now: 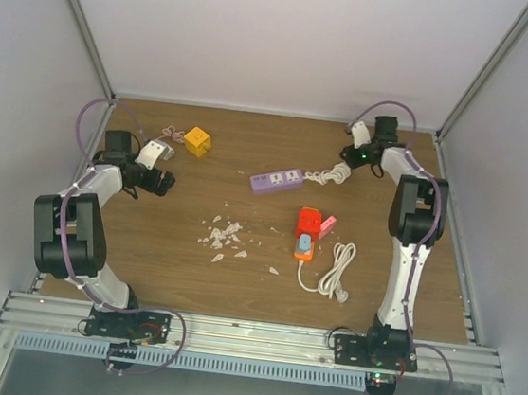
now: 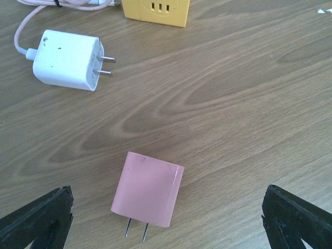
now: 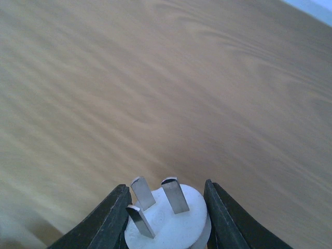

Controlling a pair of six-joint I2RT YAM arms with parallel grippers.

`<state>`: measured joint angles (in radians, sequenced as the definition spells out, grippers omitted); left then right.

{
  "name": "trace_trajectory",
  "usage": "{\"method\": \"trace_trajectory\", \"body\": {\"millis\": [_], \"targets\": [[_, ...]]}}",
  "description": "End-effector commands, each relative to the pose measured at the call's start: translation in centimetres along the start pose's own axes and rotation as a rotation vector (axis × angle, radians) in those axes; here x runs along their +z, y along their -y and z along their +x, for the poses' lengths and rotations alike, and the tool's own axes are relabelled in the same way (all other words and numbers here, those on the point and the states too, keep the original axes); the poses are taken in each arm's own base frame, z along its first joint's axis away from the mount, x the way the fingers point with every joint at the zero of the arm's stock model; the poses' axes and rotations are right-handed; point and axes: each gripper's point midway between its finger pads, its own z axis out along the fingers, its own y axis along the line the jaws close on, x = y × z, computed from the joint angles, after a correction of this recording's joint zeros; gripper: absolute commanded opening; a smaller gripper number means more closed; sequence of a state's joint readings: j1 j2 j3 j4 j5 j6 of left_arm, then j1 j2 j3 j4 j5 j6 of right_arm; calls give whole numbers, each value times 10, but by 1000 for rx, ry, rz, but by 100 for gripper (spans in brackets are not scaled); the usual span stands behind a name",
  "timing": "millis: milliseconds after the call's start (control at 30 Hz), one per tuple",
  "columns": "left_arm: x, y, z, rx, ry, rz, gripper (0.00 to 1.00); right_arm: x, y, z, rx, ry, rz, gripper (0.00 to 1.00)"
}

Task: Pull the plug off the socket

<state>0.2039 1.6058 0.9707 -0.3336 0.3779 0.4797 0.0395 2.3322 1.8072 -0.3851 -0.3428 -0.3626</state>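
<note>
Low in the middle of the R wrist view sits the plug. It is white & round, w/ three flat metal pins sticking up, all bare. It is not in any socket.

The right gripper is squeezed on it. One black finger is tight on the plug's left side & the other on its right. In the top view that gripper is at the upper right. The purple power strip lies to its left, apart from it, w/ a curly white cord btwn them.

The left gripper is spread wide & holds nothing. A pink charger lies flat btwn its fingers, touching neither one, w/ its pins pointing to the bottom of the frame. At the upper left of that view is a white charger, and at the top middle a yellow cube.

The table is brown wood. In the top view, white bits lie in the middle. Right of them are an orange strip & a looped cord. Plain pale walls stand around.
</note>
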Motion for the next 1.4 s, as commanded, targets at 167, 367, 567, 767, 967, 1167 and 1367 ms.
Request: {"method": "trace_trajectory", "body": {"millis": [167, 367, 567, 767, 967, 1167, 1367], "targets": [[-10, -1, -12, 13, 49, -13, 99, -45, 122, 22, 115, 74, 173, 27], [-12, 2, -12, 30, 50, -3, 99, -61, 167, 51, 141, 62, 231, 29], [-17, 9, -16, 58, 66, 23, 99, -74, 185, 63, 165, 67, 238, 39], [-23, 21, -21, 100, 85, 41, 99, -97, 172, 39, 157, 131, 187, 75], [-27, 26, -25, 112, 99, 54, 99, -129, 145, 17, 120, 186, 113, 85], [-29, 32, -28, 121, 111, 72, 99, -163, 92, 10, 59, 205, 7, 85], [-30, 40, -33, 134, 123, 93, 99, -181, 13, 30, -41, 160, -183, 75]]}}
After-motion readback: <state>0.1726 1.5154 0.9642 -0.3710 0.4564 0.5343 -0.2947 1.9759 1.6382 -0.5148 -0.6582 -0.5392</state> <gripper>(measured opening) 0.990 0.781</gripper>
